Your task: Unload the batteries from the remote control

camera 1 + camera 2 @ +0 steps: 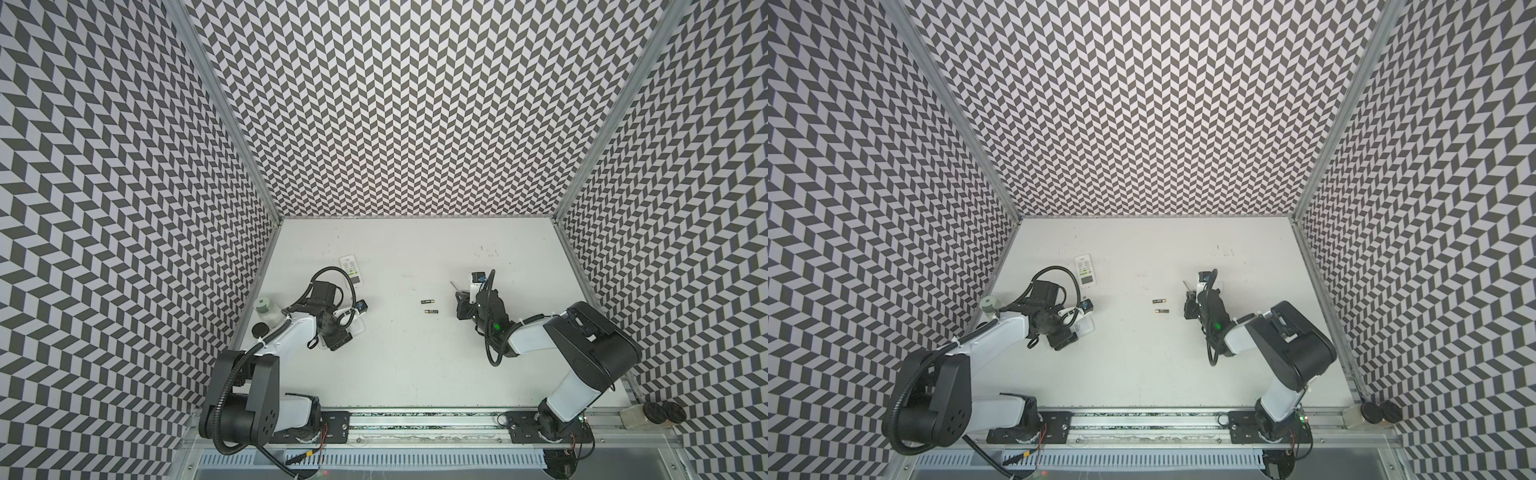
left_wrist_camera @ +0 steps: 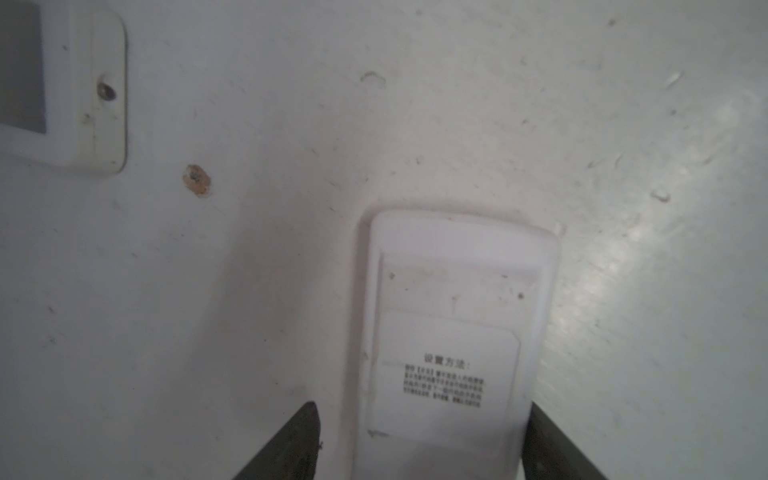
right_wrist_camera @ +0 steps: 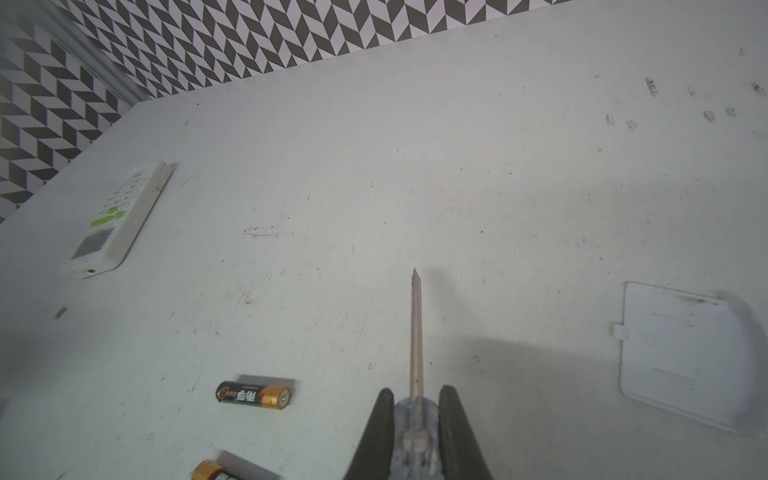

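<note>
Counting two black batteries (image 1: 429, 302) out on the table (image 1: 415, 374) between the arms, and the battery cover (image 3: 685, 353) lying off near the right arm, we judged the job partly done. Yellow cells we couldn't spot. The left gripper (image 2: 423, 411) stood spread astride the face-down remote (image 2: 457, 270), and the right gripper (image 3: 415, 392) pinched the screwdriver (image 3: 415, 332). Another remote lay just beyond the left gripper, with the walls (image 1: 415, 124) well off.

Two black batteries with gold ends (image 1: 427, 301) (image 1: 430, 311), two white remote controls (image 1: 351, 269) (image 2: 453, 332), one clear-handled screwdriver (image 3: 415, 332), one white battery cover (image 3: 685, 353) and two robot arms (image 1: 291, 336) (image 1: 528, 336) are counted.
</note>
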